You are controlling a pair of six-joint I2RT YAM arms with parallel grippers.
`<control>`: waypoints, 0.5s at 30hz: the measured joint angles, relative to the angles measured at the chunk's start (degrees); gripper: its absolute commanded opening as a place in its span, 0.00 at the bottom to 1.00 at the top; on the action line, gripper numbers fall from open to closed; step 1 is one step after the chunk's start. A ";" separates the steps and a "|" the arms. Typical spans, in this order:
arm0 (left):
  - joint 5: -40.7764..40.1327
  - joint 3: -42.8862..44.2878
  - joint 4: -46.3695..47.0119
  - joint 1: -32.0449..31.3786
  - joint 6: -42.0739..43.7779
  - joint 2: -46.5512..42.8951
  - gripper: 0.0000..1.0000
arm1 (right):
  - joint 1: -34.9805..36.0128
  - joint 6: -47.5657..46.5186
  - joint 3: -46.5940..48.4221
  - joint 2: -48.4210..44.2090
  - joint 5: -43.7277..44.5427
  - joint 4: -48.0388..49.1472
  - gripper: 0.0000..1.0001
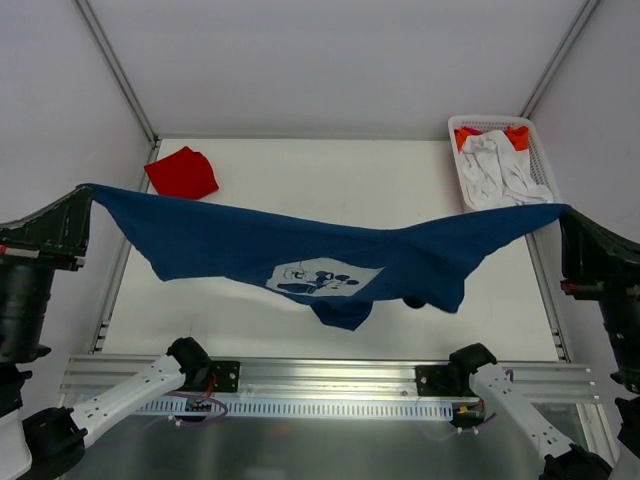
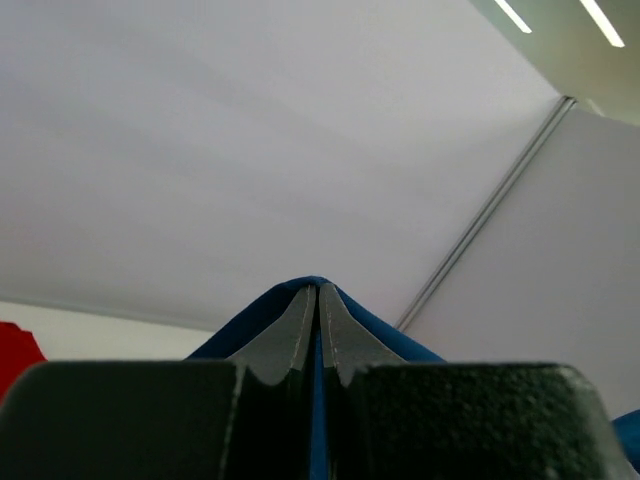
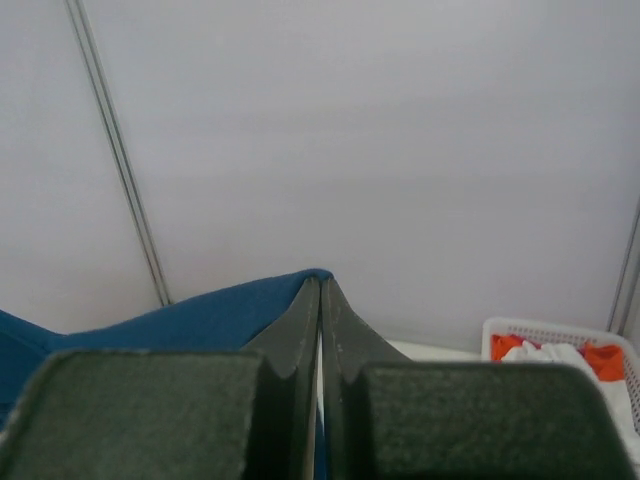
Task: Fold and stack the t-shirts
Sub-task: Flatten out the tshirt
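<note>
While left gripper (image 1: 88, 190) and right gripper (image 1: 562, 209) clamped its ends, navy t-shirt (image 1: 300, 245) hung between them, long axis gripper-to-gripper.

no lettering can be read; the print (image 1: 325, 277) on the navy t-shirt (image 1: 220, 240) looks like a cartoon only.
</note>
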 measured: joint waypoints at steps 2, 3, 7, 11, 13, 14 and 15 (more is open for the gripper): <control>1.38 1.88 -0.11 0.09 0.52 -0.98 0.00 | 0.00 -0.63 1.25 -1.49 0.28 0.28 0.00; 2.25 2.78 -0.11 0.44 0.59 -1.38 0.00 | 0.00 -0.96 1.86 -2.03 0.37 0.52 0.00; 5.49 6.40 -0.52 3.26 0.70 -2.84 0.00 | 0.00 -1.40 3.23 -3.65 0.42 1.90 0.00; 9.53 9.81 -1.05 6.40 0.57 -3.91 0.00 | 0.00 -1.42 3.58 -5.35 -0.04 3.98 0.00; 11.91 11.82 -1.38 8.04 0.42 -4.13 0.00 | 0.00 -1.42 3.69 -6.12 -0.46 5.20 0.00; 13.03 12.79 -1.51 8.98 0.37 -4.15 0.00 | 0.00 -1.42 3.67 -6.38 -0.57 5.66 0.00; 14.10 13.66 -1.55 9.73 0.31 -4.15 0.00 | 0.00 -1.42 3.61 -6.78 -0.74 6.54 0.00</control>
